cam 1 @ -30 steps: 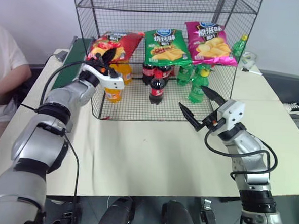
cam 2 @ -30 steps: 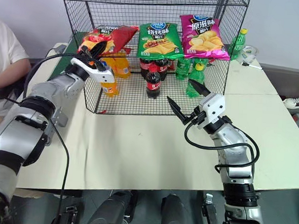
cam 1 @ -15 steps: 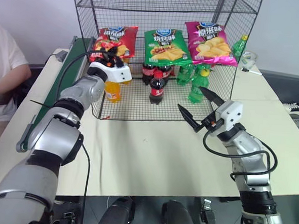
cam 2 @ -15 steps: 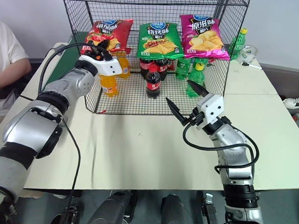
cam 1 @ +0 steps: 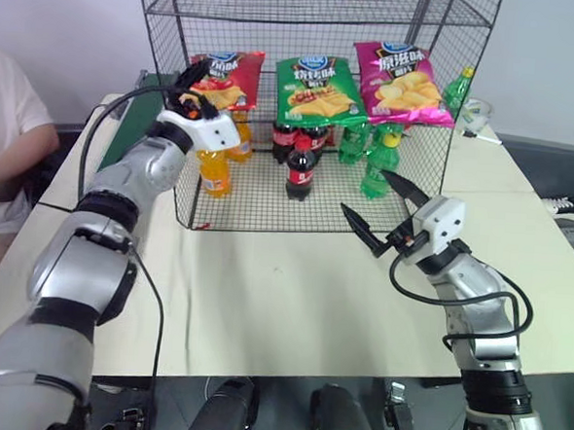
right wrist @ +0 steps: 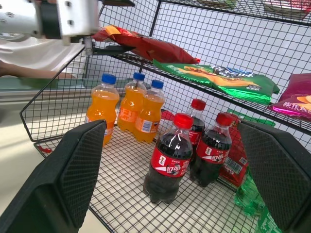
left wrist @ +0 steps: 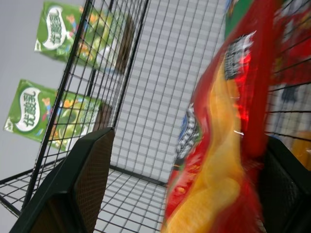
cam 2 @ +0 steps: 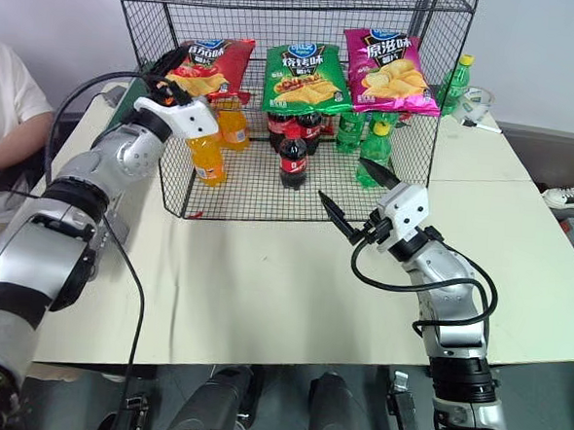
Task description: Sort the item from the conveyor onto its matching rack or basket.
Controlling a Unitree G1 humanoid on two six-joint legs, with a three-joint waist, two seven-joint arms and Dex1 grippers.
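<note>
My left pincer (cam 1: 191,82) is released around the red bag (cam 1: 222,78); withdrawing carelessly could drag it off the rack (cam 1: 319,12) shelf's left edge.

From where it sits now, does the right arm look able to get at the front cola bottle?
Probably yes. The right tool hangs open before the rack's open front, with bare wire floor between it and the cola bottle, which stands nearest the front.

Left hand (cam 1: 191,84) released red bag (cam 1: 220,79) (now flat on shelf).

Head views high, facing rack (cam 1: 317,41) — wrist views close.
</note>
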